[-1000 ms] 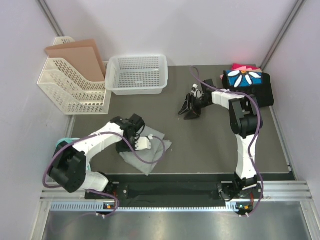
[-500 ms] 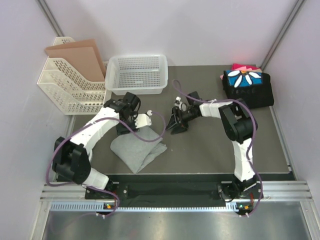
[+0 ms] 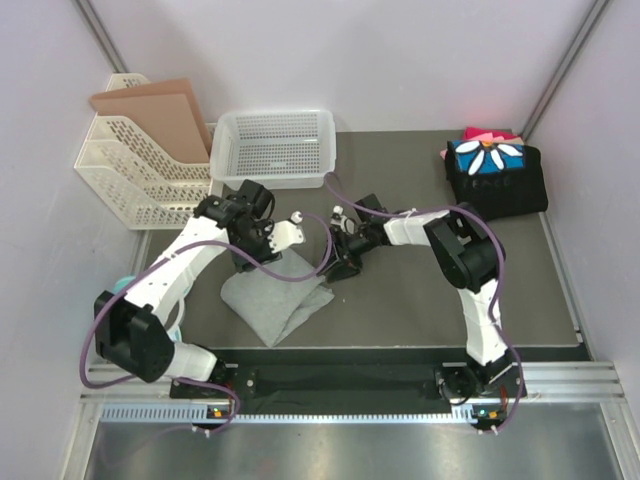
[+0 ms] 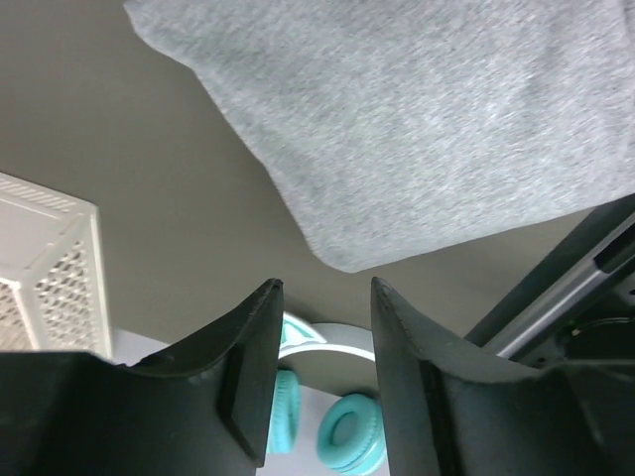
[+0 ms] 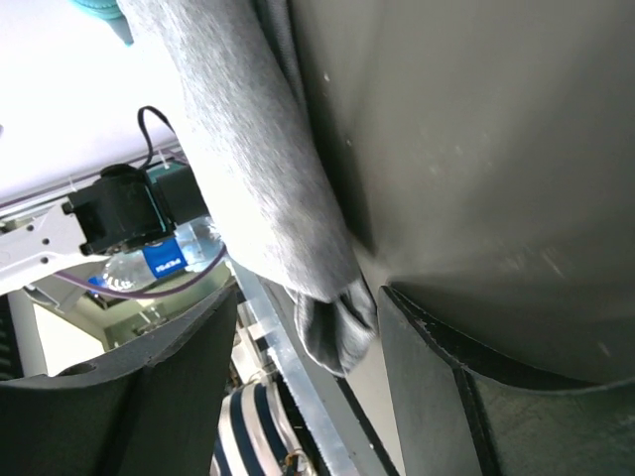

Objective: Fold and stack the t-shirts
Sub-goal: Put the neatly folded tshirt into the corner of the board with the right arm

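Top view: the grey t-shirt (image 3: 277, 301) lies folded in a rough diamond on the dark table (image 3: 400, 310), lower left of centre

The left gripper (image 3: 284, 237) hangs just above the shirt's upper edge in the frame. In its wrist view the fingers (image 4: 248, 367) stand apart with nothing between them. The grey cloth fills the upper part of that frame, clear of the tips

The right gripper (image 3: 336, 262) is at the shirt's right-hand edge, its arm stretched in from the right of the frame. In the right wrist view both fingers (image 5: 164, 382) are spread and a rolled corner of the grey cloth sits in the gap between them. Contact with either pad — cannot tell

The stack of folded shirts (image 3: 495, 172) sits in the upper right corner of the table, well apart from the grey one. Its top shirt is black with a blue panel and a white daisy, and pink/red cloth shows behind it

Also there: a white mesh basket (image 3: 275, 150) at top centre and a white file rack (image 3: 140, 185) at upper left with a brown board (image 3: 150, 108) standing in it. Teal headphones (image 4: 347, 436) lie at the bottom of the left wrist view — beyond the table's edge
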Tool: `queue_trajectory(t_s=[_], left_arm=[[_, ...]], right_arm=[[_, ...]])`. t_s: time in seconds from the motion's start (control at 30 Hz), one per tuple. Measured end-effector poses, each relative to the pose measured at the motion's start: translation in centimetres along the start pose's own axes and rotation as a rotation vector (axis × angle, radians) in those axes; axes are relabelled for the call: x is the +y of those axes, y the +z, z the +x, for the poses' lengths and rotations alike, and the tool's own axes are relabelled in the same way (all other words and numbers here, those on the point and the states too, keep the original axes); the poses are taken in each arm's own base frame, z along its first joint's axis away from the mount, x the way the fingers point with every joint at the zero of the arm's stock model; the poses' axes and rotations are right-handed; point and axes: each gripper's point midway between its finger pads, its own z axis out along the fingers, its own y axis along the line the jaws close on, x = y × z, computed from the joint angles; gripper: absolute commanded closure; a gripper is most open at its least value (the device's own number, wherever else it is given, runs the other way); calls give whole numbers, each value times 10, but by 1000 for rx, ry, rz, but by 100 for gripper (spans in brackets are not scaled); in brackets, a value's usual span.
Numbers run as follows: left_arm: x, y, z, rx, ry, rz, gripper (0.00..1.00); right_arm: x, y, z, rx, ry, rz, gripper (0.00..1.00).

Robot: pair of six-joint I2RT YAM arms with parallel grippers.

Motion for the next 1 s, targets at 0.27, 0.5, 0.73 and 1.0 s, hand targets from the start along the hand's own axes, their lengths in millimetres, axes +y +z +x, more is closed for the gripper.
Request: queue_trajectory(t_s=[0.27, 0.5, 0.73, 1.0], left_arm=[[-6, -24, -6, -120, -82, -60, 54], [-14, -12, 1, -105, -77, -72, 50], [-18, 4, 8, -49, -39, -82, 50], [-27, 47, 5, 56, 43, -41, 50]], right_arm=[[12, 21, -1, 35, -23, -15, 41], [18, 34, 10, 61, -45, -5, 41], [21, 41, 16, 77, -50, 4, 43], [22, 46, 18, 75, -26, 13, 48]])
